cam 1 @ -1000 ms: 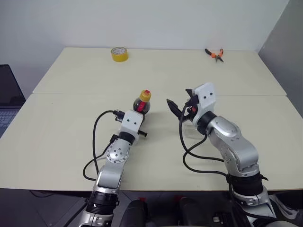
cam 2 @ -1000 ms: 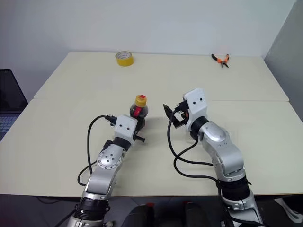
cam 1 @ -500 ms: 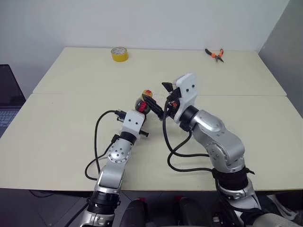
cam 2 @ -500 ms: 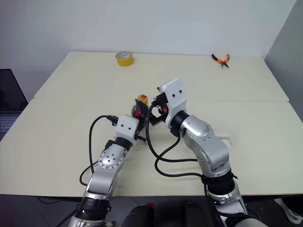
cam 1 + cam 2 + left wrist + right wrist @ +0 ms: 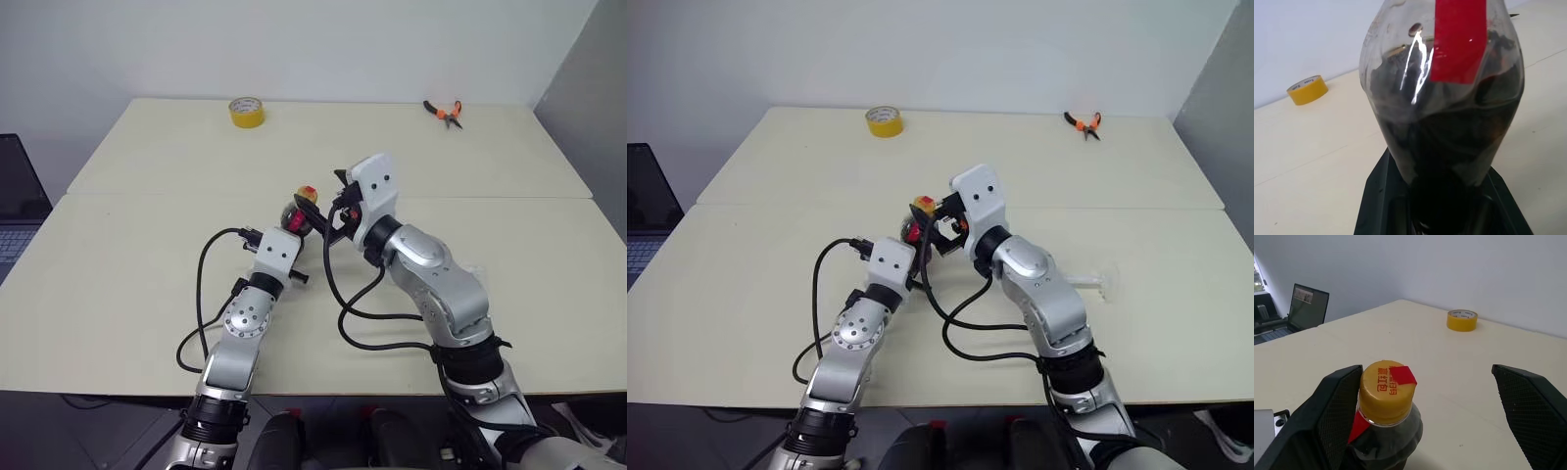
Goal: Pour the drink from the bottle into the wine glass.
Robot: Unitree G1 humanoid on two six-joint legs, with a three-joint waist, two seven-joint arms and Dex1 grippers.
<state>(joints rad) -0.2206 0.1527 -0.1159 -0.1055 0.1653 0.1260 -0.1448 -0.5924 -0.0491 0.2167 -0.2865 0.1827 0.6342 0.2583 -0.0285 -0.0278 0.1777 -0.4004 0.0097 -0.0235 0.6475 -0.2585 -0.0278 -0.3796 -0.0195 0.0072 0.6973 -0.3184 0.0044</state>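
Left eye view: over the last second the right end effector [image 5: 328, 217] has swung from its own side of the counter [image 5: 147, 245] across to the bottle [image 5: 300, 211], and it now sits at the orange-yellow cap [image 5: 306, 193]; judged from that, the step in hand is unscrewing the cap, so pouring has not begun. The left arm has kept its place, forearm stretched forward and roughly level, its left end effector [image 5: 290, 233] clamped on the bottle's lower body, holding it upright. Right eye view: the right forearm reaches forward and inward with the wrist bent toward the bottle, and behind that arm the wine glass [image 5: 1095, 283] appears to lie on its side on the counter, well apart from the bottle, so it may need standing up before any pour. A yellow tape roll [image 5: 884, 121] and orange-handled pliers [image 5: 1084, 123] sit far back. Left wrist view: the bottle's bulbous body, dark with the drink [image 5: 1449, 147], rises from between the tightly closed black fingers [image 5: 1381, 196]. Right wrist view: the right fingers [image 5: 1337, 401] stand spread wide, one just beside the cap, the other well off, gripping nothing yet.
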